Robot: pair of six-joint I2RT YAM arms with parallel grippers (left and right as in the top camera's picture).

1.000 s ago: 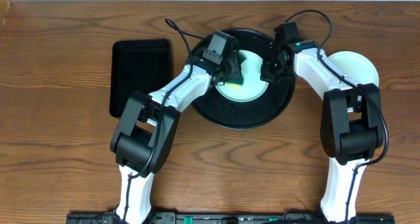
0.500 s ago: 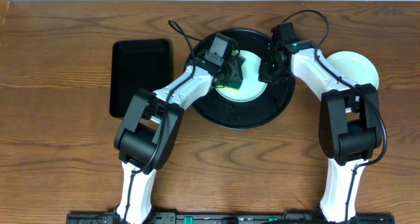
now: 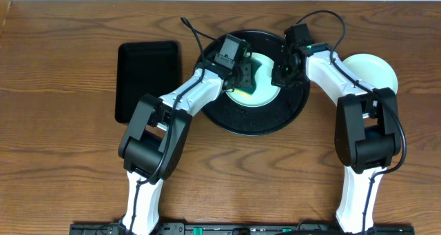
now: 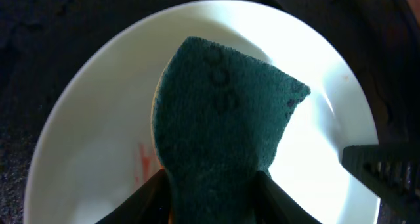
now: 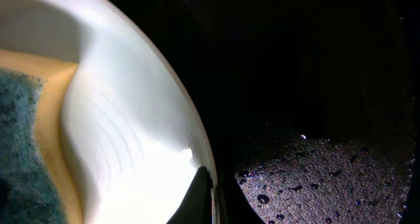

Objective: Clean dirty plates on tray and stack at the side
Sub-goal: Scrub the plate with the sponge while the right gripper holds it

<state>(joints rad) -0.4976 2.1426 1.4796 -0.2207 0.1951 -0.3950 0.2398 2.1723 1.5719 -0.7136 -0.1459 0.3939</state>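
Your left gripper (image 3: 247, 75) is part open around a green sponge (image 3: 248, 78) on the plate (image 3: 265, 90) that sits in the round black tray (image 3: 255, 121), top centre of the overhead view. In the left wrist view the sponge (image 4: 223, 119) fills the middle of the frame, scouring side towards the camera, with one finger on each side of its lower end. It covers the middle of the white plate (image 4: 85, 138), and there's a small red smear (image 4: 143, 163) on the plate just left of it, low in the frame.

Your right gripper (image 3: 279, 75) is at the plate's right edge. From the right wrist view it looks like the jaws are closed, pinching the rim (image 5: 190, 129) – one fingertip (image 5: 199, 188) sits on the inside of the rim, but the outer one is lost against the dark tray, so I'm only fairly sure. You can also see the sponge's yellow underside and green top at the far left of that frame, and shiny wet specks on the tray floor (image 5: 315, 178) at lower right.

Off the tray, a second pale plate (image 3: 382, 73) lies on the wooden table (image 3: 69, 159) at the right – partly under your right arm. The small rectangular black tray (image 3: 147, 80) sits to the left of the round one, well apart from both grippers.
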